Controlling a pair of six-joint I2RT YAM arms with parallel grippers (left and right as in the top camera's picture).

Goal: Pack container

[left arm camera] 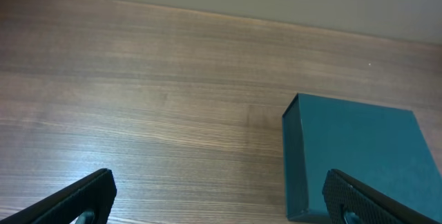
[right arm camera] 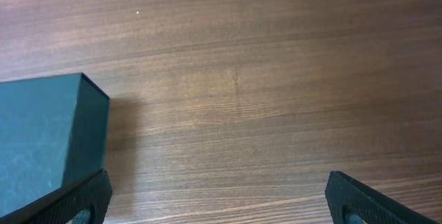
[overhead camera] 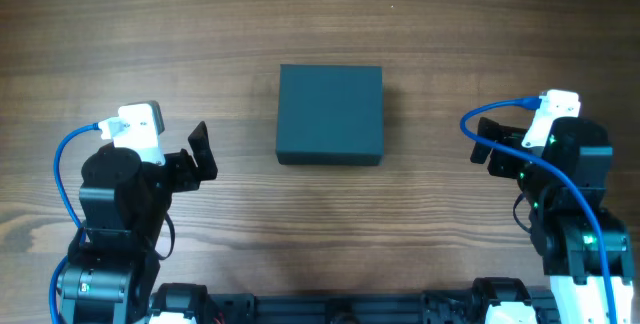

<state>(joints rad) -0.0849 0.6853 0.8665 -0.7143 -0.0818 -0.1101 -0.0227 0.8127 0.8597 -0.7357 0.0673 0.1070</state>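
Right now the dark teal-grey matte square box container (overhead camera: 330,114) is sitting closed mid-way across the brown wooden table (overhead camera: 130,34), between the arms and touching neither. Left gripper (left arm camera: 219,182) and right gripper (right arm camera: 219,182) are both gaping wide, holding nothing. Probably light, stiff card with smooth, slippery faces, so pinching opposite side walls or the lid edge is looking best.

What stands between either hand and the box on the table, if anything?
Nothing visible does. The box sits closed in the middle of the table, and only bare wood lies between it and the left hand and between it and the right hand. Both hands are open and apart from it.
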